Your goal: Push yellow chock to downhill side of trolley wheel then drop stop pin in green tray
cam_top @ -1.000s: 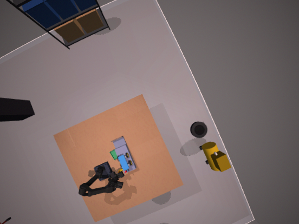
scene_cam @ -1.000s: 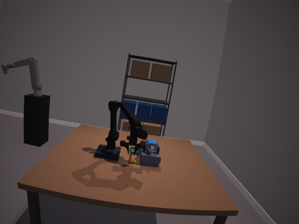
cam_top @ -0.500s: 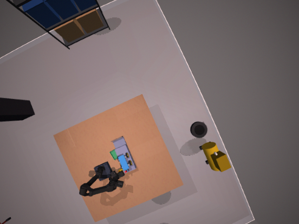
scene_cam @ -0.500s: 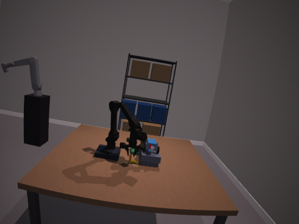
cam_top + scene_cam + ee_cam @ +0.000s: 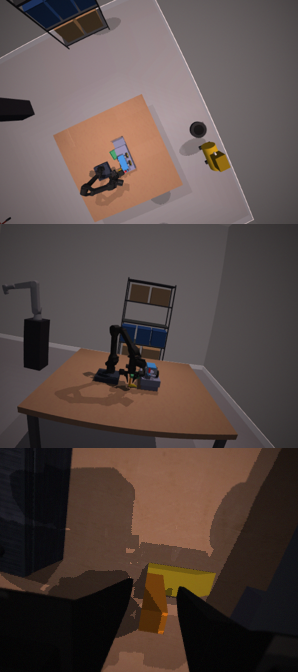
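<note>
Although the two black fingers stand apart, the end effector has its tips on either side of one upright orange handle, with a gap showing on each side – nothing is clamped. That handle belongs to the single yellow chock, which rests on the brown bench, off the ramp and close to its uphill end, between the ramp and the arm's dark base.

One small blue-topped trolley stands on the one grey-lavender ramp; two of its dark wheels with yellow centres can be counted from above, along the side away from the arm's base. One red-headed stop pin is at the trolley's uphill end – its head is visible, its shaft is not clear. One shallow green tray lies on the bench beside the ramp, partly hidden behind the arm in the exterior view.

Behind the bench, one black metal shelf rack carries two brown boxes high up, three blue ones lower down and two more brown ones beneath.
</note>
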`<state>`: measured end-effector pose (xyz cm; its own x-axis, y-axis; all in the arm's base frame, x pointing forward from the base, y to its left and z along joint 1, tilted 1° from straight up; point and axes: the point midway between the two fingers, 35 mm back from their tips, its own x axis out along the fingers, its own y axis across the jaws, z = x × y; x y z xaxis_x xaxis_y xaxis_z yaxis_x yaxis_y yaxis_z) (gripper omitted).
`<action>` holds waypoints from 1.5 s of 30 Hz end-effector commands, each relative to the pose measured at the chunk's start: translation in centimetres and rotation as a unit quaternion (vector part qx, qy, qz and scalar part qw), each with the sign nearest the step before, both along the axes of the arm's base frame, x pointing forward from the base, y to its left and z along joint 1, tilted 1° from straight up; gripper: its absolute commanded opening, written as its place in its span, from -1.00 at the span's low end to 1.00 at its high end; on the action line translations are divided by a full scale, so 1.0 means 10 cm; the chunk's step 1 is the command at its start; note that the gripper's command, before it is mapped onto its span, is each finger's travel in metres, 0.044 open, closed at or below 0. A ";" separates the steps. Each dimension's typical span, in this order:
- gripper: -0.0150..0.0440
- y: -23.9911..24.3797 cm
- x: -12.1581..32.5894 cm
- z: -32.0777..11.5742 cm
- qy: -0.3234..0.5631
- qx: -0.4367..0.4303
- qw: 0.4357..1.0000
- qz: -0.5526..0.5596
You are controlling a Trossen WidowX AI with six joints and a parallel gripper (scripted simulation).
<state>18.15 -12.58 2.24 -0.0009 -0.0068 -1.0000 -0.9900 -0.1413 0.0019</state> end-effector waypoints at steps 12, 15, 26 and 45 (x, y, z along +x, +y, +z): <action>-0.49 0.00 0.00 0.04 0.000 -0.001 1.000 0.000; -0.49 0.00 0.00 0.17 0.001 -0.002 1.000 0.002; -0.49 0.03 0.00 0.52 0.002 -0.002 1.000 0.002; -0.49 0.03 0.00 1.13 0.002 -0.002 1.000 0.002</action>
